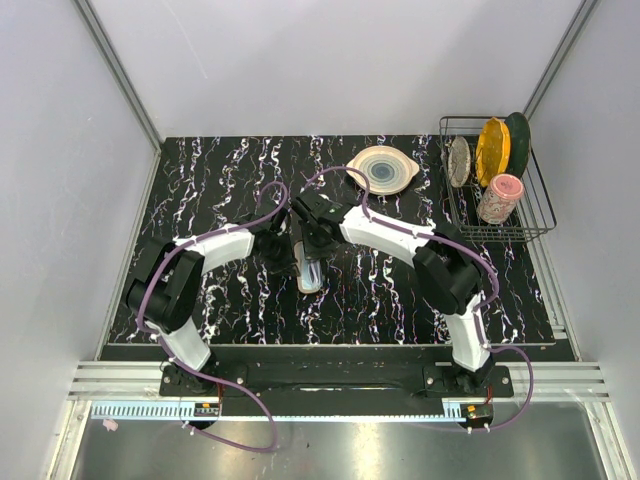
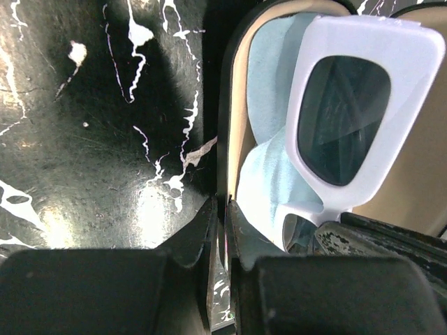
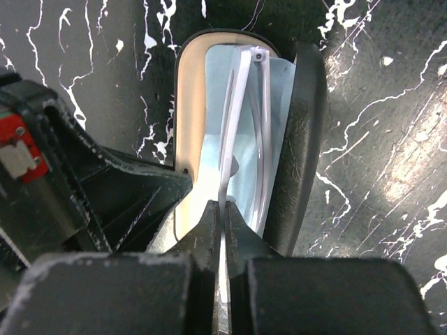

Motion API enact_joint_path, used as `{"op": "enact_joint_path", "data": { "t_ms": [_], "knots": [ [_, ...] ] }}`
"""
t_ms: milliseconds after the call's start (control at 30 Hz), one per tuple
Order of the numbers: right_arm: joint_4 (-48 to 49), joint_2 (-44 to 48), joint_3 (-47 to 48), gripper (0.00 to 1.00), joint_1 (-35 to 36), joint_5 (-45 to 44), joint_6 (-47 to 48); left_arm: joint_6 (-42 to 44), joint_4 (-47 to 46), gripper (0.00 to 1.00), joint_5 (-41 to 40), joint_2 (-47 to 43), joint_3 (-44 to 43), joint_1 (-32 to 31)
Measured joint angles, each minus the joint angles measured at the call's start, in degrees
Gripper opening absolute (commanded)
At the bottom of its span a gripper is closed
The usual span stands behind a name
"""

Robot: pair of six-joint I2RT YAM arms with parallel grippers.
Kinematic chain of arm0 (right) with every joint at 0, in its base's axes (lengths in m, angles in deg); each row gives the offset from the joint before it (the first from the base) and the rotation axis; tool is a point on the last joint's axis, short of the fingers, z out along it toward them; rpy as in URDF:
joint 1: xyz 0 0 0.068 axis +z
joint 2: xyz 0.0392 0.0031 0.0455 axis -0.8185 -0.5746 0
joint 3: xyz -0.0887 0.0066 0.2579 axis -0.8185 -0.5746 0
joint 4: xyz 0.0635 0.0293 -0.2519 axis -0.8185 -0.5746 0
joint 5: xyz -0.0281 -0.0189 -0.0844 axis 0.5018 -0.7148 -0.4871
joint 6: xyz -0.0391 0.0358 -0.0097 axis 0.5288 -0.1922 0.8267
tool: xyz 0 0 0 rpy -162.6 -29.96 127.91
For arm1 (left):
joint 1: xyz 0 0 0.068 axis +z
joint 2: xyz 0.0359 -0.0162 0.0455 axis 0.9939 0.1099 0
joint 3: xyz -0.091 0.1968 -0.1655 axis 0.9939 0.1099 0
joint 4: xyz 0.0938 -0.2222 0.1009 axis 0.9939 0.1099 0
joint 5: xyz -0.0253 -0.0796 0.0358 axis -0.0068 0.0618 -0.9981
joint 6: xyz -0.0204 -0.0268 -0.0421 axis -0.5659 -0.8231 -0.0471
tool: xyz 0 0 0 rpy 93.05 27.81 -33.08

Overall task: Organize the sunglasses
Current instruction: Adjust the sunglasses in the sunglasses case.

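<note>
The sunglasses [image 2: 363, 49], white-framed with dark lenses, stand on edge inside the open black case [image 2: 227, 105] on a light blue cloth [image 2: 269, 77]. My left gripper [image 2: 225, 206] is shut on the case's tan-lined side wall. In the right wrist view the thin white sunglasses [image 3: 234, 112] run along the case [image 3: 300, 139], and my right gripper [image 3: 223, 206] is shut on their frame at the near end. From above, both grippers meet over the case [image 1: 310, 278] at mid-table, the left gripper [image 1: 285, 262] beside the right gripper [image 1: 308, 255].
A round pale plate [image 1: 383, 168] lies at the back of the marbled black table [image 1: 220, 180]. A wire dish rack [image 1: 540, 215] at the back right holds plates and a pink cup [image 1: 499, 198]. The left arm's black body [image 3: 84, 188] sits close beside the case.
</note>
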Motion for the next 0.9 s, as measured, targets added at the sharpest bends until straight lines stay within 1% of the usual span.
{"op": "enact_joint_path", "data": {
  "t_ms": [367, 900],
  "knots": [
    [8.0, 3.7, -7.2, 0.0, -0.9, 5.3, -1.7, 0.0, -2.3, 0.0, 1.5, 0.3, 1.4, 0.0],
    [10.8, 3.7, -8.0, 0.0, -1.2, 6.2, -5.1, -1.1, -3.0, 0.0, 2.5, 0.8, 1.5, 0.0]
  ]
}}
